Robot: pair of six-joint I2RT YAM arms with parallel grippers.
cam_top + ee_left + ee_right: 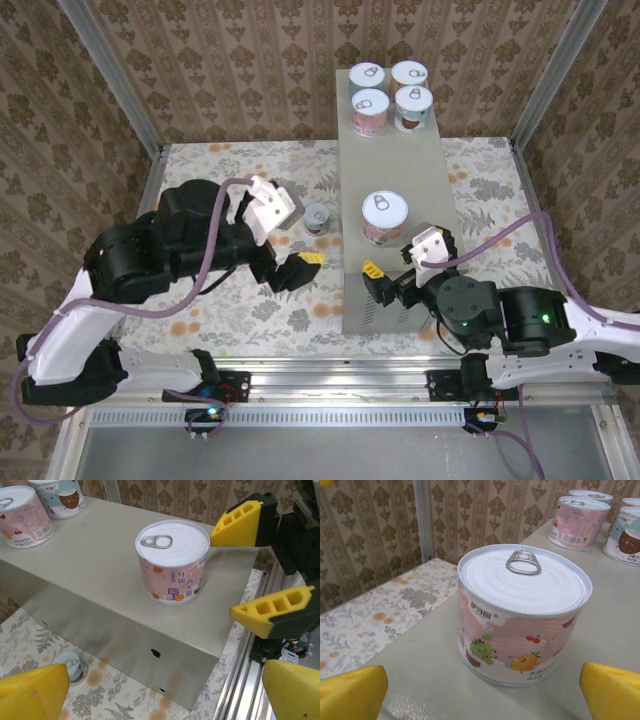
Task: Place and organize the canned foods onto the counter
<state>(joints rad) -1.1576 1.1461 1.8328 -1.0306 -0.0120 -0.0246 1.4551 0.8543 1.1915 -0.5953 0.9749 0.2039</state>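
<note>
The canned foods [370, 110] lie in three places in the top view: four far tins [409, 74] stand in a tight square at the far end of the counter [400, 160]; a pink tin [384, 217] stands alone on the same flat top, nearer the arms; a small tin [318, 218] sits on the floral surface [220, 170] just left of the counter. The right gripper [392, 265] hangs over the counter's near end, just short of the pink tin; the left gripper [290, 268] hovers over the floral surface, near the small tin but apart from it.

From the left wrist, the pink tin [174, 562] is upright, pull-tab up; the right gripper [235, 572] is just beside it, its yellow fingers [240, 525] spread with nothing between them; the left gripper's own fingers [30, 692] are wide apart too, holding nothing; the small tin [70, 662] sits at the counter's foot.

From the right wrist, the pink tin [522, 615] stands ahead of and between the parted fingertips [612, 692], touching neither; far tins [577, 522] stand beyond it.
</note>
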